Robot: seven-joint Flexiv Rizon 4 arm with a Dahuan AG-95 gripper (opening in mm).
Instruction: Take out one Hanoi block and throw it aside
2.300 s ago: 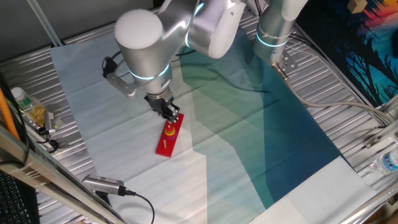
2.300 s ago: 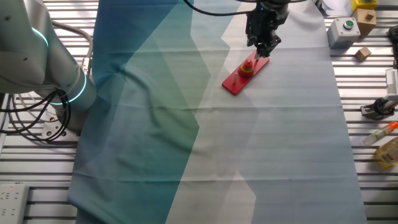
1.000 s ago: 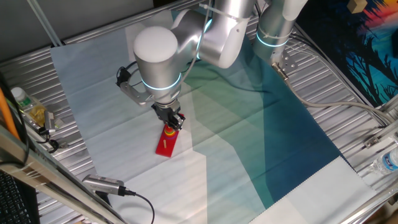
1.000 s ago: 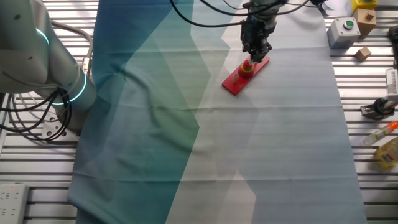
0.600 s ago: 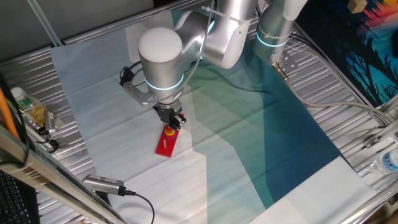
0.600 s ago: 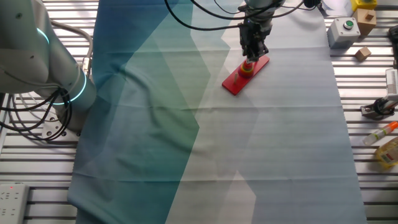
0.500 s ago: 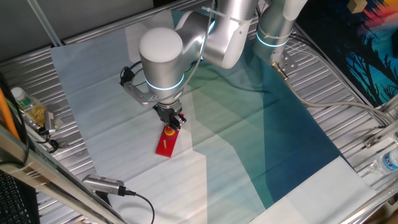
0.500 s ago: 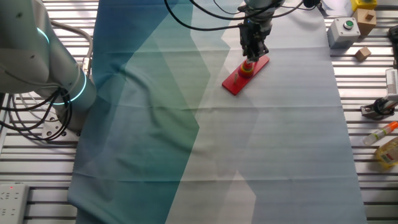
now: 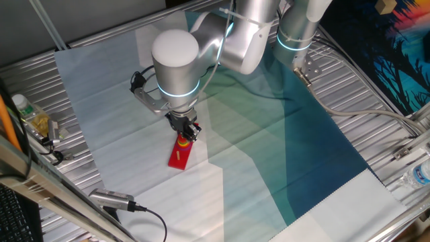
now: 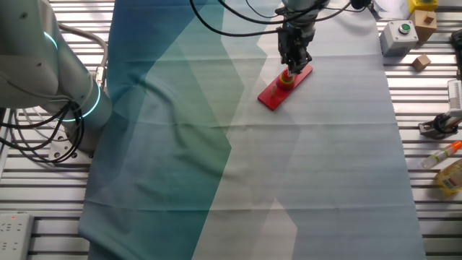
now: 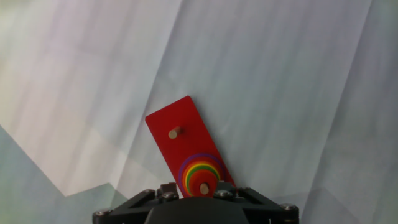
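Note:
The red peg board (image 11: 180, 134) lies on the cloth, with one bare wooden peg (image 11: 175, 132) and a stack of rainbow rings (image 11: 200, 169) on another peg. The Hanoi block (image 11: 195, 183), a small red disc, tops that stack. My gripper (image 11: 198, 188) is low over the stack, its fingers (image 11: 166, 188) on either side of the red disc, with a gap on the left. In the fixed views the gripper (image 9: 189, 132) (image 10: 291, 66) stands upright right over the stack (image 9: 183, 141) (image 10: 287, 79) on the board (image 9: 179, 156) (image 10: 274, 95).
A white-to-blue cloth (image 10: 216, 159) covers the slatted table. A bottle (image 9: 20, 105) and a cabled device (image 9: 114, 199) lie at the left edge. A button box (image 10: 397, 35), wooden blocks (image 10: 422, 61) and a bottle (image 10: 451, 177) sit on the far side. A second arm (image 10: 50, 65) stands nearby.
The gripper has come down from just above the ring stack to around its top. In the last half second it has barely moved.

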